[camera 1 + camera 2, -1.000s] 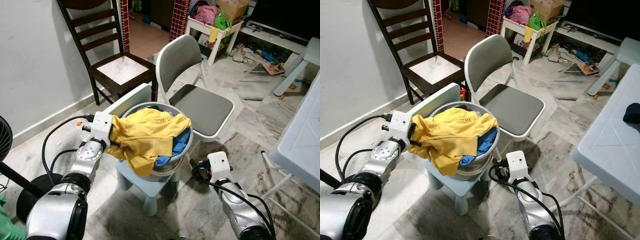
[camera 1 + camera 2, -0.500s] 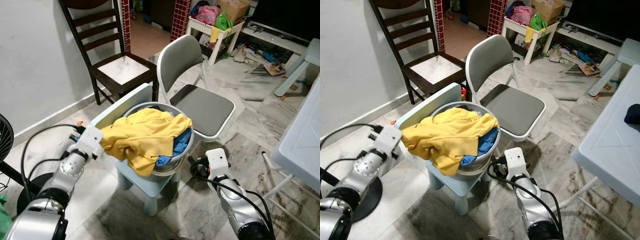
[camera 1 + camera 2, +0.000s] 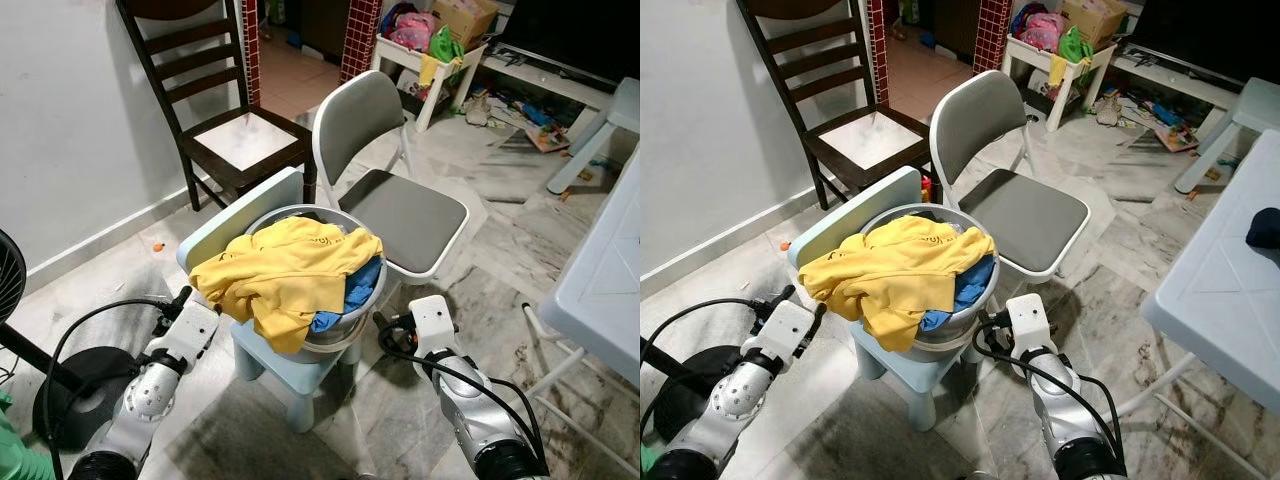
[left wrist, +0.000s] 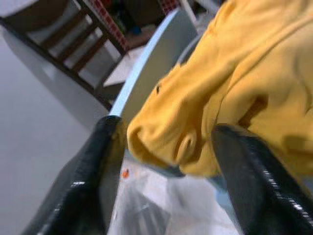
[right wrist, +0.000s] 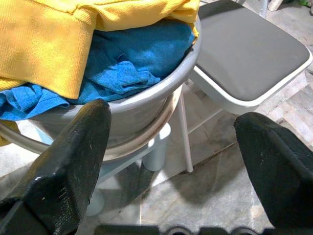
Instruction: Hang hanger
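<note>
While no hanger shows, both grippers (image 4: 161, 161) (image 5: 171, 161) beside basin (image 3: 352, 318), fingers spread, empty, ready for shirt (image 3: 285, 275).

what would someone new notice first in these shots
The bright yellow garment heaped over a round grey basin draws the eye first, with blue cloth beneath it, all on a small pale blue stool. The left gripper is open beside the yellow cloth's edge and the right gripper is open beside the basin. Behind stand a grey folding chair and a dark wooden chair.
</note>
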